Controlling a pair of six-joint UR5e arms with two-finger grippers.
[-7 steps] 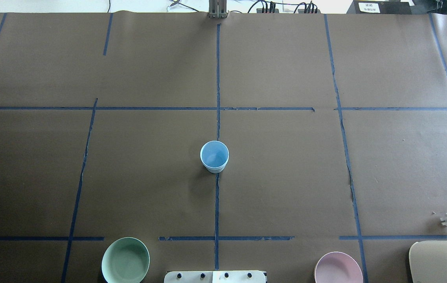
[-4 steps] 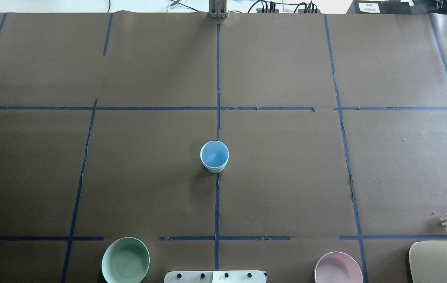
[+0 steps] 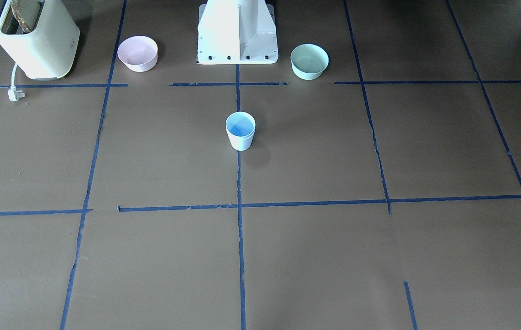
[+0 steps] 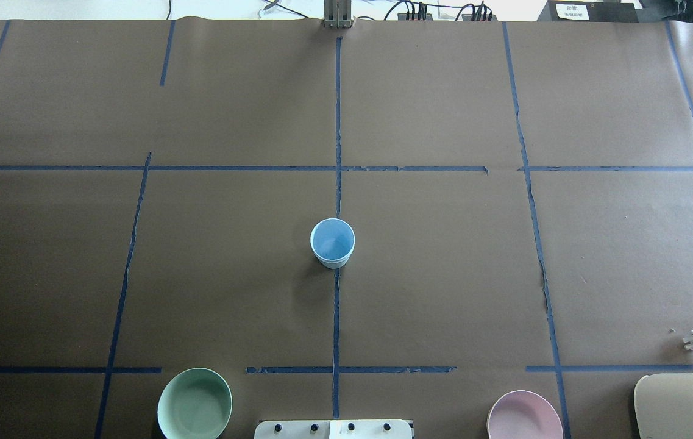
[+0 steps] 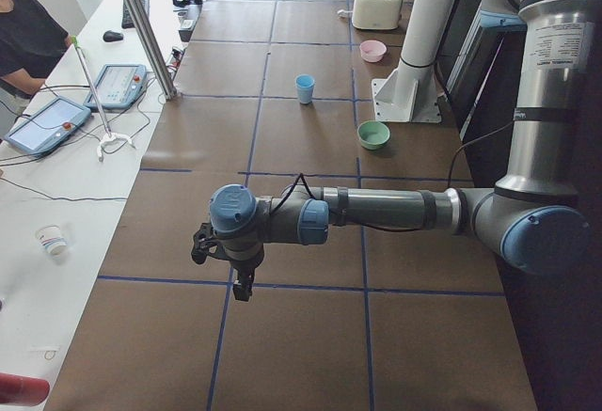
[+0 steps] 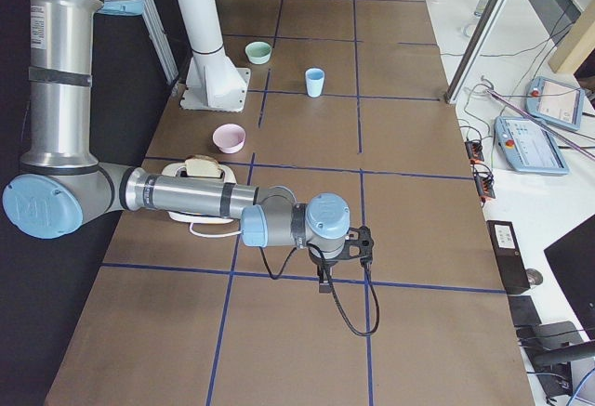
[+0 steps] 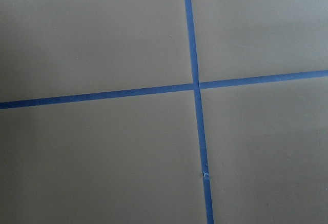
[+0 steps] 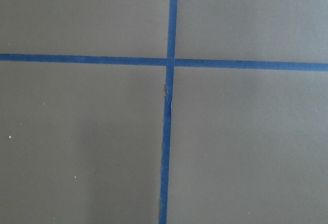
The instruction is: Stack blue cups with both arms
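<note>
**Left pincer (image 5: 243,289) and right pincer (image 6: 323,282) seen only from the ends**

We cannot tell whether either pincer is open or closed. Both show only in the two end views, each hanging over the brown paper-covered worktop (image 4: 444,274), well apart from the pale light-blue tapered plastic cup (image 4: 332,242). The overhead and front-facing views show neither pincer. In them the cup stands upright on the centre blue tape line (image 4: 336,317), its bright blue inside showing. We see one cup shape and cannot tell whether a second is nested inside. Both wrist views show only crossed tape on paper.
</note>
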